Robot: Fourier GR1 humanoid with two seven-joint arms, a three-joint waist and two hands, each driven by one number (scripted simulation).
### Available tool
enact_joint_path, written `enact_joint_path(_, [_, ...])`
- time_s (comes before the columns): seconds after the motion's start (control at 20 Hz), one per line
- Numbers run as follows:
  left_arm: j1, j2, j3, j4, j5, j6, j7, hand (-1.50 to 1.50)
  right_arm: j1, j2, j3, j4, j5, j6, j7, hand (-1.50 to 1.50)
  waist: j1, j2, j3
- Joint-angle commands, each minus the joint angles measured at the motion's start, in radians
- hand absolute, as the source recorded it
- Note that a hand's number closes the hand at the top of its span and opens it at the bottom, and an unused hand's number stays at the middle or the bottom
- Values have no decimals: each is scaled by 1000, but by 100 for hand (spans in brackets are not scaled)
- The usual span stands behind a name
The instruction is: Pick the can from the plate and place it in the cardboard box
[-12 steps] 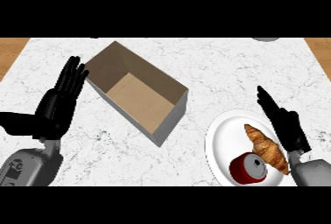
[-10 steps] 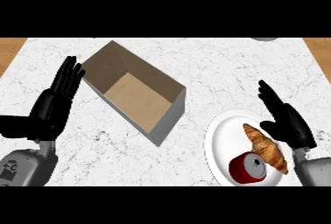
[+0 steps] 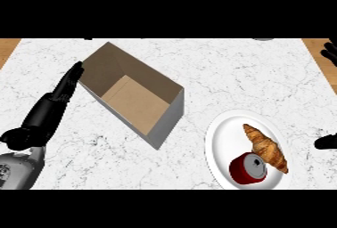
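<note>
A red can with a silver top lies on a white plate at the lower right of the counter, touching a croissant. An open cardboard box stands empty left of centre, set at an angle. My left hand is open at the left, fingers straight and pointing up along the box's left wall. My right hand shows only at the right edge, right of the plate and apart from the can. Its fingertips appear far up the same edge, so the hand looks spread open.
The white marble counter has wooden strips at its far left and right corners. A small grey object peeks in at the top edge. Bare counter lies between the box and the plate.
My right hand has swung out to the right, from beside the plate to mostly beyond the view's edge. My left hand has tilted a little toward the box.
</note>
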State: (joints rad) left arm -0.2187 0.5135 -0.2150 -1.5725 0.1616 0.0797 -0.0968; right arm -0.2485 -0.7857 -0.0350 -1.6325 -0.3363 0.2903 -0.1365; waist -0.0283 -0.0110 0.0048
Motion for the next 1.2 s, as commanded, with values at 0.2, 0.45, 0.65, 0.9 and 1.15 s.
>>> enact_joint_path(0.2, [36, -3, -23, 24, -34, -41, -23, 0, 110, -106, -38, -110, 225, 121, -338, -150, 14, 8, -5])
enact_joint_path(0.45, [-13, -18, -13, 23, -27, -53, 36, 0, 106, -234, -47, -105, 347, 211, -379, -150, 23, 11, -4])
enact_joint_path(0.65, [0, -2, 13, 51, -29, -73, -16, 0, 94, -318, 14, -276, 422, 254, -242, -150, 22, 10, -7])
enact_joint_path(0.9, [49, -41, -15, 27, -64, -48, -26, 0, 157, -315, 107, -514, 496, 282, -62, -150, 17, 6, -7])
enact_joint_path(1.15, [16, -71, -13, 85, -100, -45, -33, 0, 199, -323, 115, -657, 555, 326, 97, -150, 10, 9, -6])
